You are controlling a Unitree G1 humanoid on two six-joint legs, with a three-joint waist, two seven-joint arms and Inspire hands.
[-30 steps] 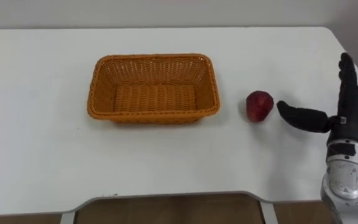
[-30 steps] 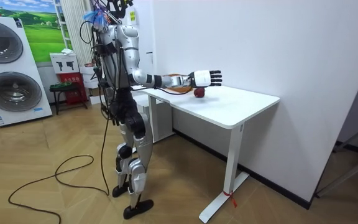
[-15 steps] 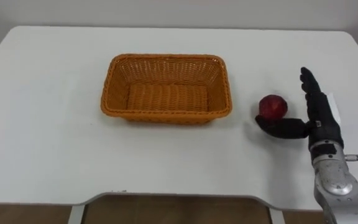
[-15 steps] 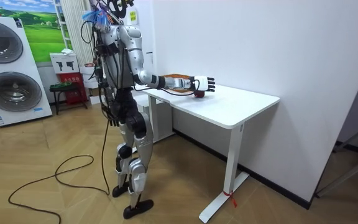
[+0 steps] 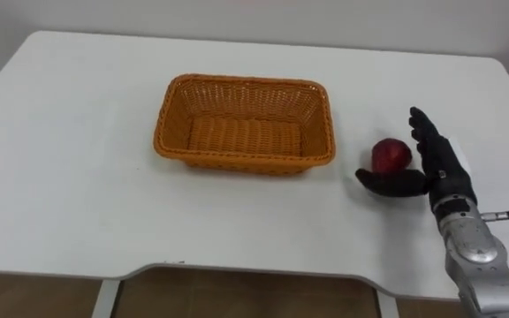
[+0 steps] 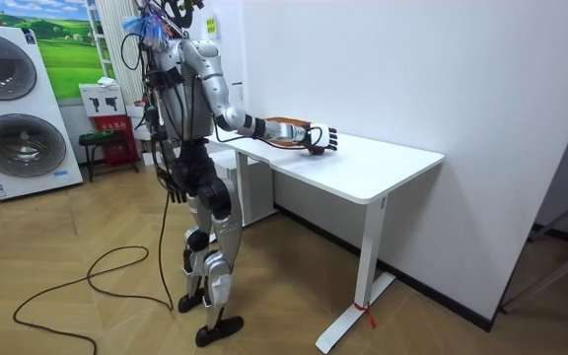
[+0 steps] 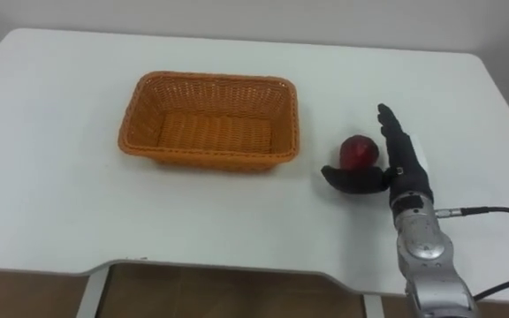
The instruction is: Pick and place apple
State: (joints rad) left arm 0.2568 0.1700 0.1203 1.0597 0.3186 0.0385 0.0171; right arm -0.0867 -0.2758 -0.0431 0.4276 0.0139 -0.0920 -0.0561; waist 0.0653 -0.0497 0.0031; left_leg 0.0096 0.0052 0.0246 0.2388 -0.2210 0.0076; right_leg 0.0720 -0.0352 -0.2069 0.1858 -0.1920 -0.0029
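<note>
White tabletop [image 5: 78,177] lies before you, with the wicker basket [image 5: 237,164] near its centre. The apple [image 5: 391,154] rests on the table just beside the basket, at its 3 o'clock. Your right hand [image 5: 442,163] is unclenched: straight fingers stand at the apple's 3 o'clock and the thumb reaches across at its 6 o'clock, with nothing grasped yet. Expect a firm, smooth, rounded fruit, fairly light but apt to roll or slip. Close round its widest part, thumb opposite fingers, squeezing gently enough not to bruise it.

Lighting — bright, even, diffuse. Your desk [image 5: 60,177] reads near-white; soft shadow along the near wall of the basket [image 5: 241,160], fainter under the right hand [image 5: 443,166].
</note>
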